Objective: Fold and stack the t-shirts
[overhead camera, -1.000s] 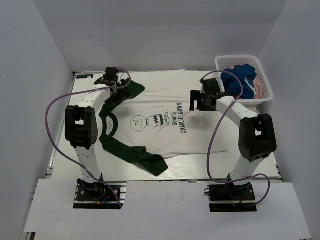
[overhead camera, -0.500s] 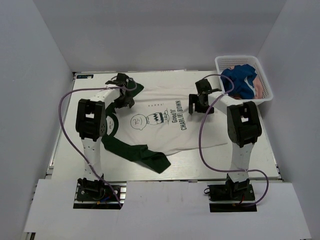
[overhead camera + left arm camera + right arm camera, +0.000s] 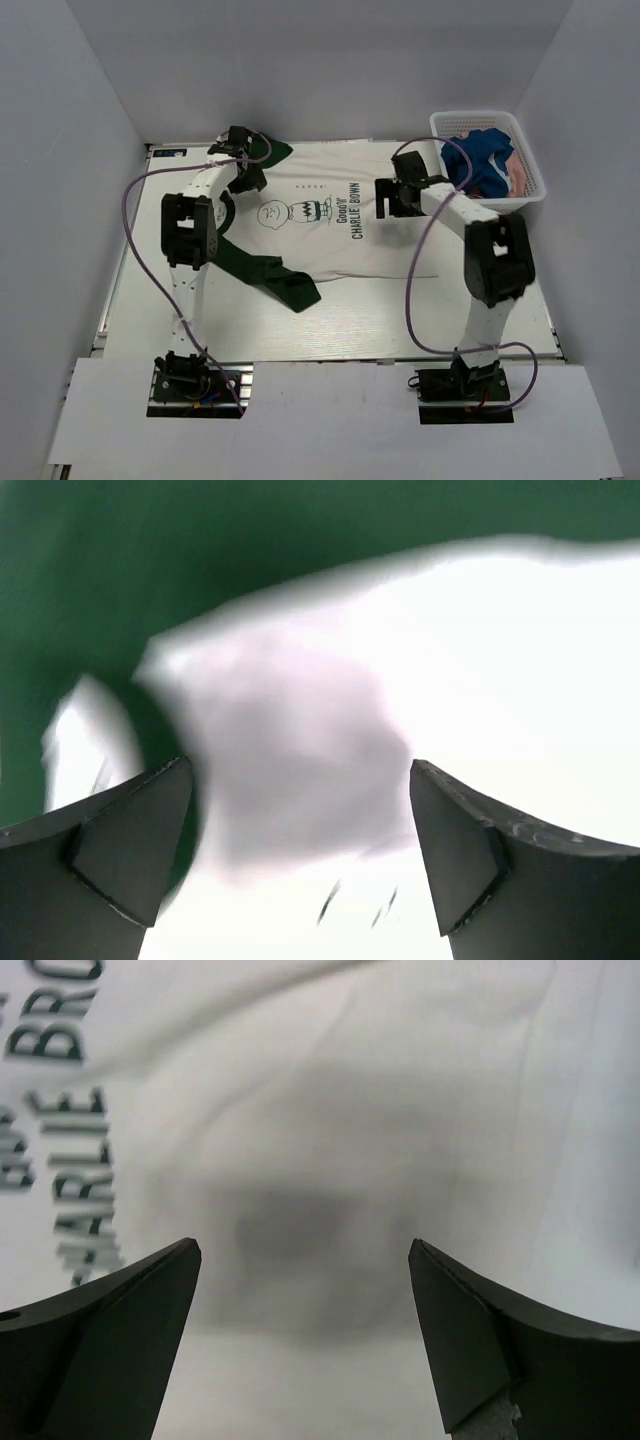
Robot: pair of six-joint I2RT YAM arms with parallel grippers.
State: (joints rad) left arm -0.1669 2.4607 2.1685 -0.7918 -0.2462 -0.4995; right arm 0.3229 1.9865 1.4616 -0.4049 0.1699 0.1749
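The cream t-shirt (image 3: 335, 250) with dark green sleeves and "Charlie Brown" print lies spread on the table, its near green sleeve (image 3: 282, 287) bunched. My left gripper (image 3: 245, 178) is over the collar and far sleeve; in the left wrist view it (image 3: 300, 765) is open just above cream cloth (image 3: 500, 660) and green cloth (image 3: 200, 540). My right gripper (image 3: 393, 205) is over the shirt's hem side; in the right wrist view it (image 3: 305, 1245) is open above cream cloth (image 3: 350, 1110) beside the print (image 3: 70, 1080). The blue t-shirt (image 3: 478, 155) and the pink one (image 3: 520, 176) lie in the basket.
The white mesh basket (image 3: 470, 117) stands at the table's far right corner. Purple cables loop beside both arms. Grey walls close the table on three sides. The table's bare near strip (image 3: 330, 335) lies in front of the shirt.
The cream shirt has slid toward the far edge and a little left, its near sleeve with it. Both arms are still reaching out over it.
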